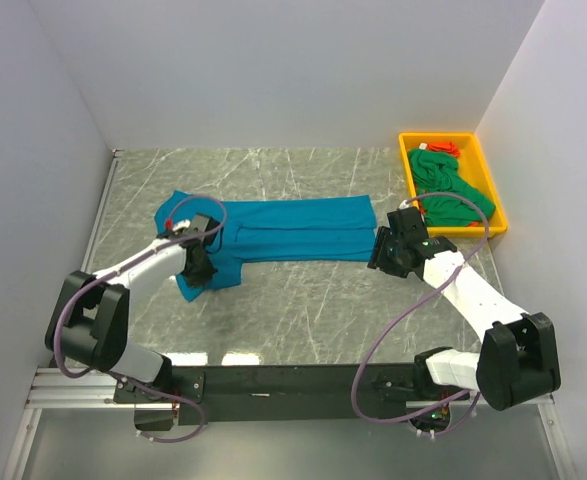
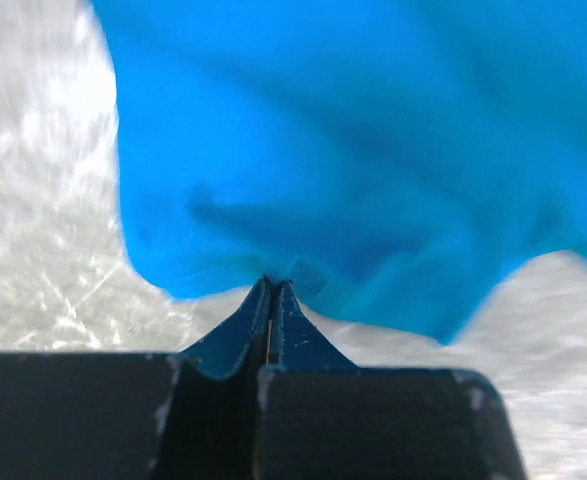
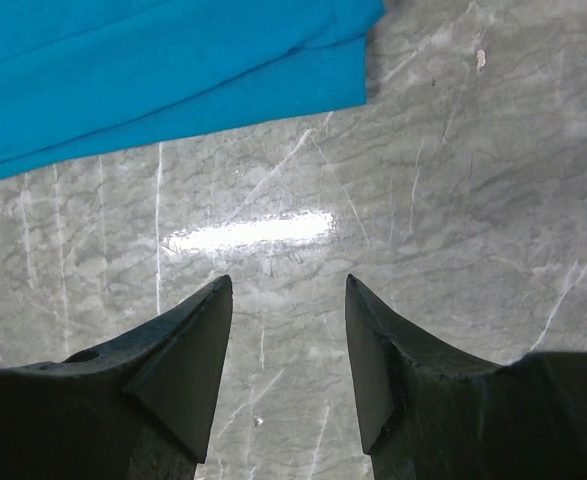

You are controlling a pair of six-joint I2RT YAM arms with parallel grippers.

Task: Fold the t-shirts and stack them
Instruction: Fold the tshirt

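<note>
Left wrist: left claw [image 2: 271,288] clamped on blue shirt [image 2: 373,150] hem; right claw [image 3: 287,284] apart over desk [image 3: 453,200], beside shirt's other end, shd pinch there too, then fold evenly w/ both

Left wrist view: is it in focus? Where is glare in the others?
Left wrist: teal-blue t-shirt and table blurred, fingers sharper. Right wrist: sharp, one white glare streak on the table. Top external: sharp, faint glare at the near edge.

**Three cameras, one shared landmark**

The top camera looked down from high over the near side of the whole teal-blue cloth t-shirt [image 1: 293,230]. The left wrist camera sat very close to its edge. The right wrist camera faced its hem corner from nearby.
</note>
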